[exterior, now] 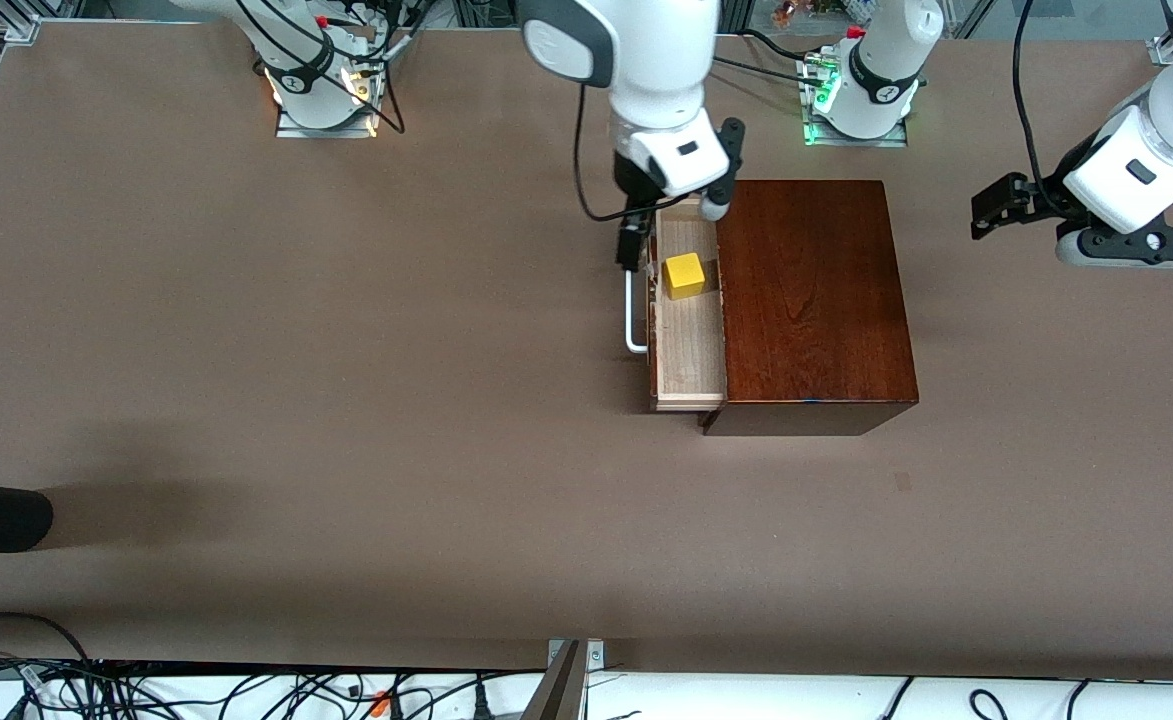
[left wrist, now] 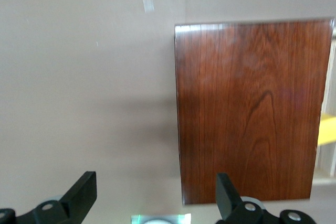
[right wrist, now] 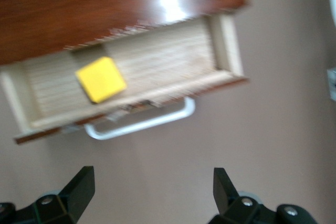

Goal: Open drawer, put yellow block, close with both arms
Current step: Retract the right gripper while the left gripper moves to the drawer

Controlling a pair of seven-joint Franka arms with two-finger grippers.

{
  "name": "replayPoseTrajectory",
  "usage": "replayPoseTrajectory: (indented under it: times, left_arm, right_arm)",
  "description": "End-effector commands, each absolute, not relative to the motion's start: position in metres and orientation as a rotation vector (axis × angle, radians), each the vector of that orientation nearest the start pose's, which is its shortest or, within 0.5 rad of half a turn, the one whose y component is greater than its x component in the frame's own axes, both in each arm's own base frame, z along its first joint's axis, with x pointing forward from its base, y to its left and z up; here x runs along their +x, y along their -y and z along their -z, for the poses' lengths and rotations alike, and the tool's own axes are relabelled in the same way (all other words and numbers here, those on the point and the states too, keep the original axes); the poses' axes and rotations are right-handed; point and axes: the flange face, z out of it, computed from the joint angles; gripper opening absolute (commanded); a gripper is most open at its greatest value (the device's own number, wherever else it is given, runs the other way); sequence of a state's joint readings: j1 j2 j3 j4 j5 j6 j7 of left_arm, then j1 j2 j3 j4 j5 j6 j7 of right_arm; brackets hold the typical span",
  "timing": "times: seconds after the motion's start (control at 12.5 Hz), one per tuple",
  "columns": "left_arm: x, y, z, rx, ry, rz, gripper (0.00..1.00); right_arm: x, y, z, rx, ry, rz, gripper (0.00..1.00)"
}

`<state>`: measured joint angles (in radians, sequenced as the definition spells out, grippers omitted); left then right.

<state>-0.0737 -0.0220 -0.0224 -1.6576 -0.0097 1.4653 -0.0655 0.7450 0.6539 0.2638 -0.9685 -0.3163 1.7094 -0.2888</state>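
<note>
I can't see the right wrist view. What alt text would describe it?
A yellow block lies in the open drawer of a dark wooden box, the white handle on the drawer's front. The right gripper is open over the bare table.

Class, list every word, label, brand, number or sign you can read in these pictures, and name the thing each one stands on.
None can be read.
Wooden box: plain wood grain, no lettering.
Yellow block in the open drawer: plain faces.
Small dark marks on the arm bases: too small to read.
Right gripper, open over the drawer's handle, and left gripper, open, waiting past the box: no markings visible.
</note>
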Motion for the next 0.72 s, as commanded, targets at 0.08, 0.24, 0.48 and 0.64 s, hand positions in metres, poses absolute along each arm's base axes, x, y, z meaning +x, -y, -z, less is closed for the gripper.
replayPoseTrajectory:
  times: [0.08, 0.24, 0.48, 0.64]
  left_arm:
    - [0.528, 0.090, -0.582, -3.114, -0.488, -0.399, 1.00]
    - [0.532, 0.127, -0.569, -3.059, -0.799, -0.429, 1.00]
    - [0.545, 0.182, -0.536, -3.094, -1.152, -0.488, 1.00]
    - [0.554, 0.230, -0.517, -3.104, -1.314, -0.508, 1.00]
  right_arm:
    - [0.501, -0.480, -0.596, -2.772, 1.726, 0.237, 1.00]
    - [0.520, -0.419, -0.628, -2.825, 1.549, 0.161, 1.00]
    - [0.546, -0.330, -0.663, -2.853, 1.291, 0.116, 1.00]
    - [0.542, -0.290, -0.683, -2.916, 1.181, 0.126, 1.00]
